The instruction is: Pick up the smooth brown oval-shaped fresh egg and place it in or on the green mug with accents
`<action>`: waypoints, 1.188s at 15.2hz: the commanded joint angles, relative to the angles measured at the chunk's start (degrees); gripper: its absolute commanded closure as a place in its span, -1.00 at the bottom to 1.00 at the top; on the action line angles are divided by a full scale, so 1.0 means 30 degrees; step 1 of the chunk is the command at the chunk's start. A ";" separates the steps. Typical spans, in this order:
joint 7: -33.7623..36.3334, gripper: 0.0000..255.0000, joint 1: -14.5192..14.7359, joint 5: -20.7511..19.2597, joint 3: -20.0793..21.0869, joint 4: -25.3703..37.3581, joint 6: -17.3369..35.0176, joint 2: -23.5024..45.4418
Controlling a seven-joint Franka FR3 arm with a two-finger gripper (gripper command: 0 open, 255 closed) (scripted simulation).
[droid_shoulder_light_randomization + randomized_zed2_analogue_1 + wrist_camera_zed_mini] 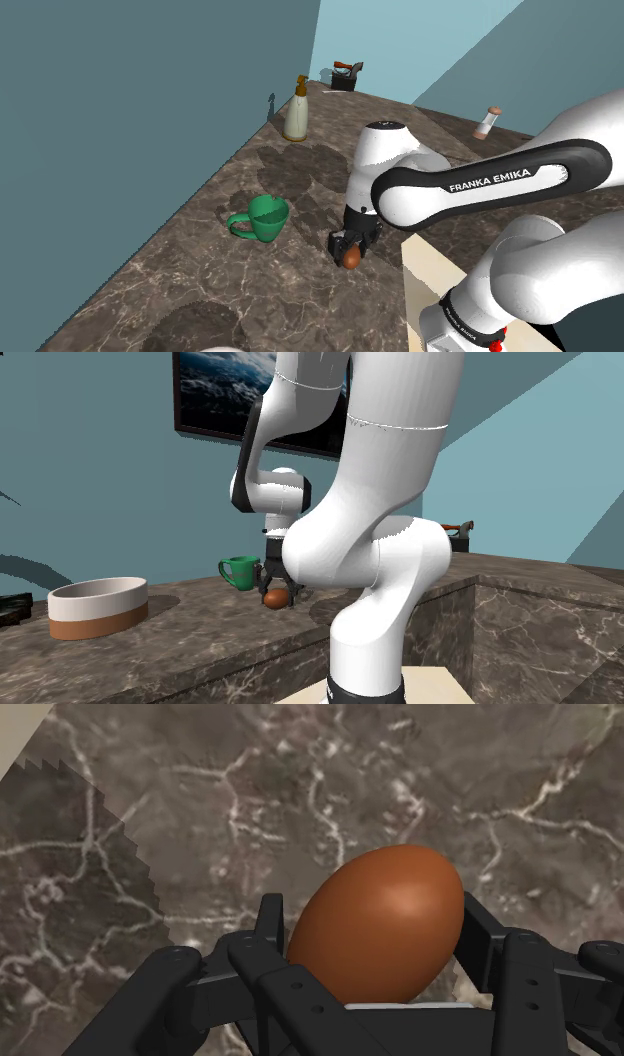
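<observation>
A smooth brown egg (380, 924) sits clasped between my black fingers in the wrist view. My gripper (350, 254) is shut on the egg (352, 259) low over the dark marble counter (250, 300), pointing down. The green mug (266, 217) stands upright on the counter, a short way toward the shoulder view's left of the gripper, handle turned left. In the second exterior view the egg (274, 598) hangs in the gripper (277, 593) just in front of the mug (240, 571); whether the egg touches the counter I cannot tell.
A cream pump bottle (297, 110) stands by the teal wall at the back. A small shaker (488, 122) is at the far right, a dark object (343, 75) in the far corner. A white-and-brown bowl (98, 606) rests on the counter. The stand (430, 285) borders the counter.
</observation>
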 commanded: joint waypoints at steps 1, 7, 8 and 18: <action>0.0026 1.00 0.0000 -0.0060 -0.0079 0.0105 -0.0367 -0.0253; 0.0197 1.00 -0.0019 -0.0430 -0.0541 0.0917 -0.2476 -0.1563; 0.0227 1.00 -0.0025 -0.0494 -0.0617 0.1069 -0.2813 -0.1750; 0.0511 1.00 -0.0136 -0.1119 -0.1336 0.2818 -0.5955 -0.3161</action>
